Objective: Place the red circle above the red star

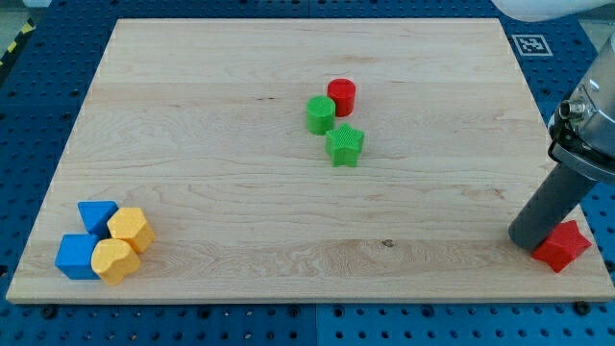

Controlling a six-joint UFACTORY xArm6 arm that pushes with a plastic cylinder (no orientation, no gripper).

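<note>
No readable text; only black-and-white fiducial marker on blue pegboard, view's top right

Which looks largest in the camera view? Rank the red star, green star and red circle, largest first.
1. red star, though part hidden by my tip and nearest the view's bottom.
2. green star.
3. red circle.

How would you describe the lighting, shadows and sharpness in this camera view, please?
Camera view: lighting is even and soft, no glare on the board; the red circle and green star cast only faint shadows; blocks look sharp, ridged surfaces visible; my tip, beside the red star, is crisp too; board edges show slight perspective slant.
</note>
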